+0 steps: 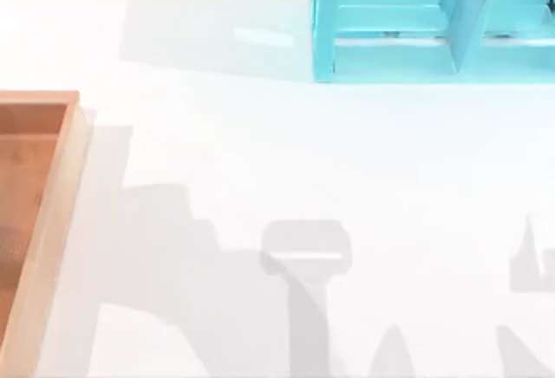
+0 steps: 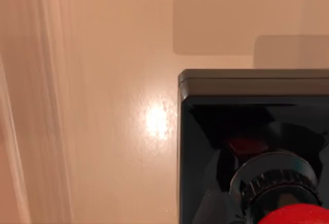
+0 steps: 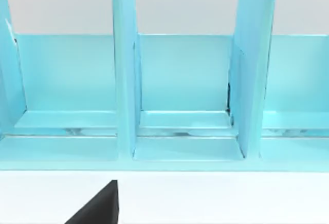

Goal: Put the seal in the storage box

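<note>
Held over wooden box floor point(image 2: 103, 106), seal point(image 2: 247, 147) in left end effector.

One dark claw fingertip point(image 3: 97, 206) at frame edge — state unclear.

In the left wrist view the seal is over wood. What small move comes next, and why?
Probably ease the seal straight down and release it. Its black base sits over a tan wooden surface, apparently the floor of the storage box. Whether it already touches cannot be told.
</note>
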Controlling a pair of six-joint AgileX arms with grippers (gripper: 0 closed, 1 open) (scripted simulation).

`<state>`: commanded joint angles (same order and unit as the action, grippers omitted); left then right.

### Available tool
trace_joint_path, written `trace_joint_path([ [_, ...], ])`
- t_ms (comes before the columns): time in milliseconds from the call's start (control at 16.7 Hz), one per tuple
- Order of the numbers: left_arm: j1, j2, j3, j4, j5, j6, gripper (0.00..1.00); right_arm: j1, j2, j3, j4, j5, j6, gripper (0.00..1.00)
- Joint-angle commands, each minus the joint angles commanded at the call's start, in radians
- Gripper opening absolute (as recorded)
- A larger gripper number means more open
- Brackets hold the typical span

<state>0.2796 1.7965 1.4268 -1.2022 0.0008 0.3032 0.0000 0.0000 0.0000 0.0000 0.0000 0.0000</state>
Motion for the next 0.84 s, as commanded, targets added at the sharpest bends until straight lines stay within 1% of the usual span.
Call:
trace_joint_path([
  [480,0.000,0.000,0.000,0.000,0.000,0.000,0.98,0.000,0.000,0.000,0.000,0.000,0.000,1.00],
  [540,0.000,0.000,0.000,0.000,0.000,0.000,1.00,0.000,0.000,0.000,0.000,0.000,0.000,1.00],
  [840,0.000,0.000,0.000,0.000,0.000,0.000,1.00,0.000,0.000,0.000,0.000,0.000,0.000,1.00],
])
